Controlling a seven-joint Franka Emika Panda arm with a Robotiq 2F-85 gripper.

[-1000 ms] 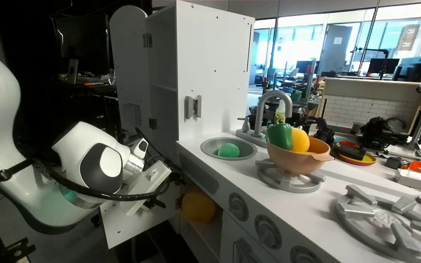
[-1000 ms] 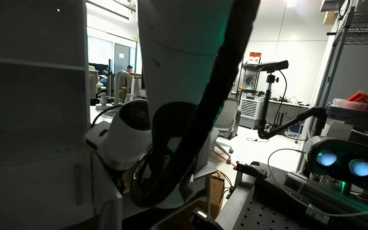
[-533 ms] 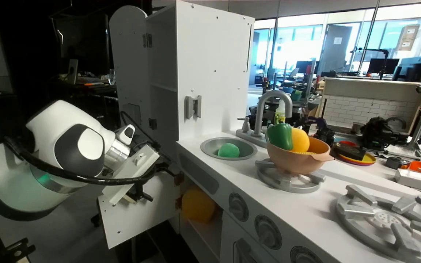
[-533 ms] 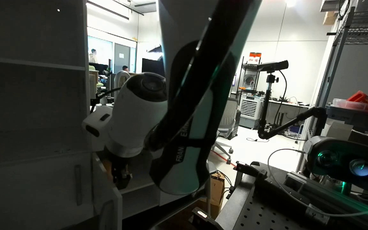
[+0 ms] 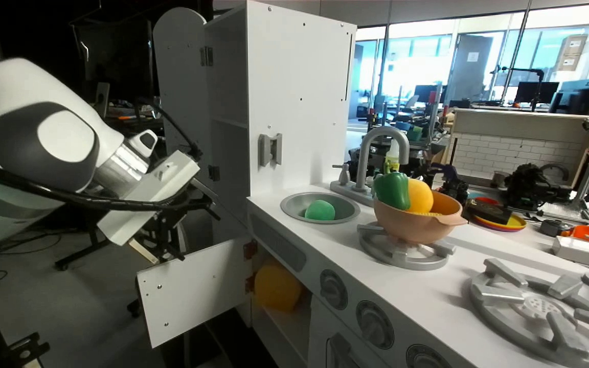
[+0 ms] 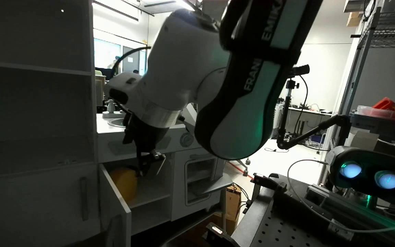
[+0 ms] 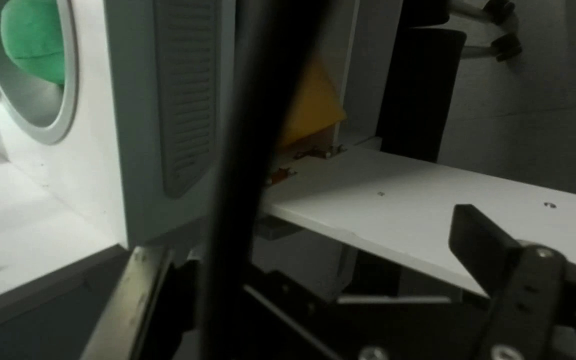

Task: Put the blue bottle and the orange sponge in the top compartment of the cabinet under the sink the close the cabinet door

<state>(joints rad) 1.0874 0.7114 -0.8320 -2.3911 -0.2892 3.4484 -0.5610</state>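
Observation:
The cabinet door [image 5: 197,291] under the sink [image 5: 345,207] stands open; it also shows in the wrist view [image 7: 418,200]. An orange-yellow thing, apparently the orange sponge [image 5: 276,286], sits in the top compartment, just above the shelf [image 6: 151,195]. It shows partly behind a cable in the wrist view [image 7: 315,107]. The blue bottle does not show; it is hidden or out of view. My gripper [image 6: 150,172] is open and empty, outside the compartment, just above the door's top edge. One of its fingers [image 7: 483,245] shows clearly; the black cable [image 7: 248,150] crosses near the other.
A tall white cupboard [image 5: 299,97] stands beside the sink. A green ball [image 5: 320,210] lies in the sink. A peach bowl [image 5: 417,227] with a green pepper [image 5: 392,190] stands on a burner. A black perforated table [image 6: 266,219] is near the arm.
My gripper has moved up and back, away from the cabinet opening. The orange-yellow thing and the inside of the door, which the arm partly covered, now show more fully.

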